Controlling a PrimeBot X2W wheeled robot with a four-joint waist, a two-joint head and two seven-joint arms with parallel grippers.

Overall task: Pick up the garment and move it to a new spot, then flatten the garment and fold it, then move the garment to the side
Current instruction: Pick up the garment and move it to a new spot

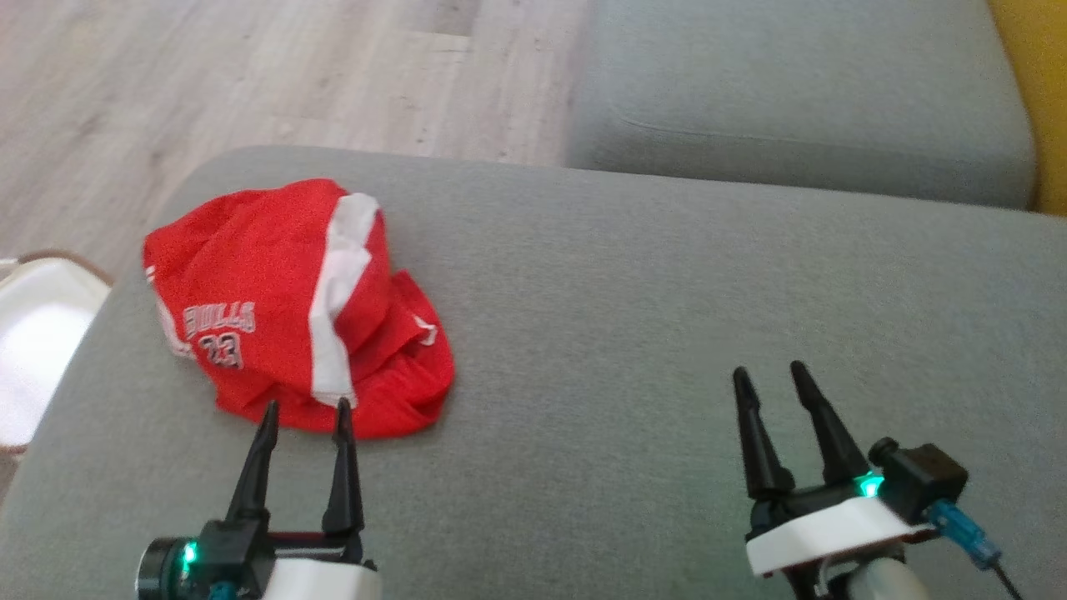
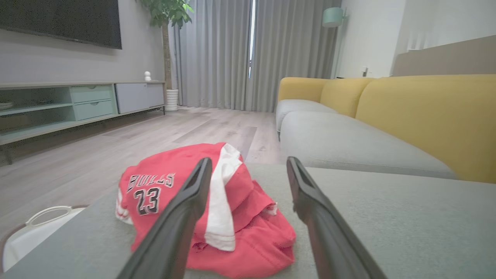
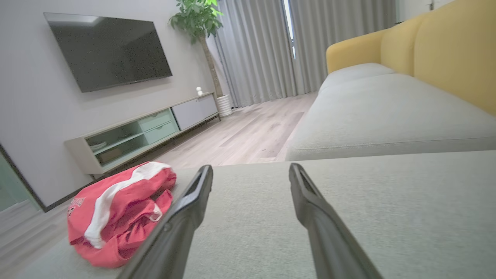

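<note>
My left gripper point(image 1: 306, 406), just beside the jersey point(image 1: 283, 308), and right gripper point(image 1: 768, 369), well apart, stand open; it looks light and limp, best pinched at its near fold.

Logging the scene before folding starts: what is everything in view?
garment: one, red with white stripe, crumpled on the cushion's left part
cushion: one, grey, under the garment
sofa: one, grey seats and yellow back, beyond the cushion
floor: one, pale wood, past the cushion
container: one, white, left of the cushion
TV: one, black, on the wall
cabinet: one, pale green, below the TV
plant: one, green, beside the cabinet
left tool: one, dark, open by the garment's near edge
right tool: one, dark, open over bare cushion
</note>
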